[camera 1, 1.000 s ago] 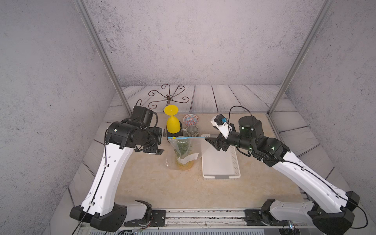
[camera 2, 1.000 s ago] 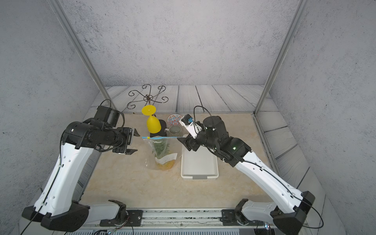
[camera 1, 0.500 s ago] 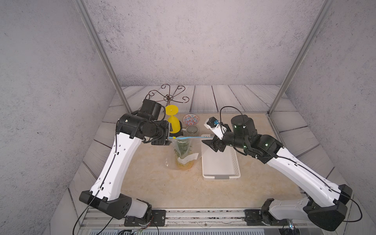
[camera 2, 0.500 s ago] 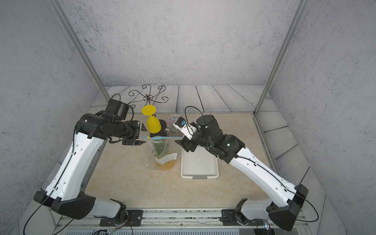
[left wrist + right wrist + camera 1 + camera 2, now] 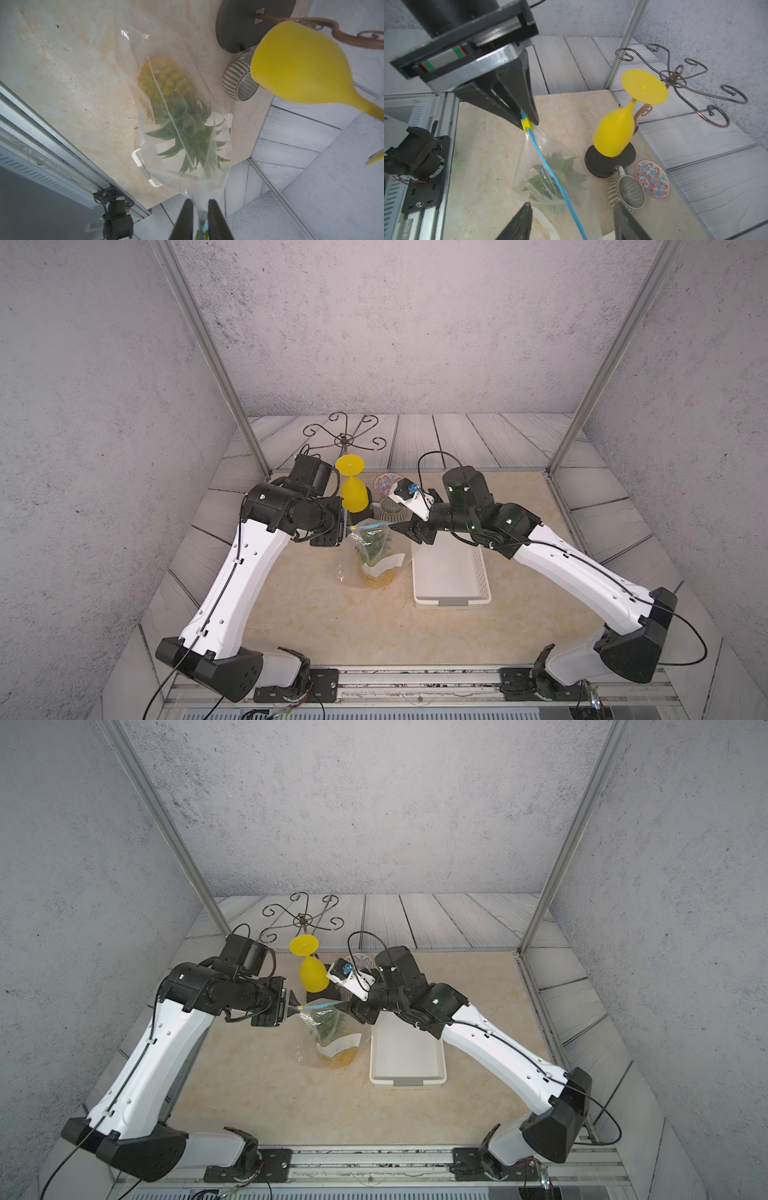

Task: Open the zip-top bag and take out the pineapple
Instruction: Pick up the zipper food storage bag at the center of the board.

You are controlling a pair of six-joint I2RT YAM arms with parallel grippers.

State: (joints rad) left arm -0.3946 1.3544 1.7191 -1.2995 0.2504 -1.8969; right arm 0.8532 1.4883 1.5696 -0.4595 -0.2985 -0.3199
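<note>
The left pincer (image 5: 200,202) pinches the zip-top bag (image 5: 371,549) at its yellow slider (image 5: 526,124). The right pincer (image 5: 572,205) is spread astride its blue strip (image 5: 546,166)

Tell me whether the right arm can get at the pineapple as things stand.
Probably not: the pineapple is inside the zip-top bag, whose zip strip looks closed; the right gripper stands open astride that strip.

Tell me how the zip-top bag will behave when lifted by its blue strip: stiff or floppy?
Probably floppy: the zip-top bag film is creased and sags below its blue strip. Likely bottom-heavy and may swing: the pineapple sits low inside. The glossy film might slip from the left gripper, which pinches only the strip.
</note>
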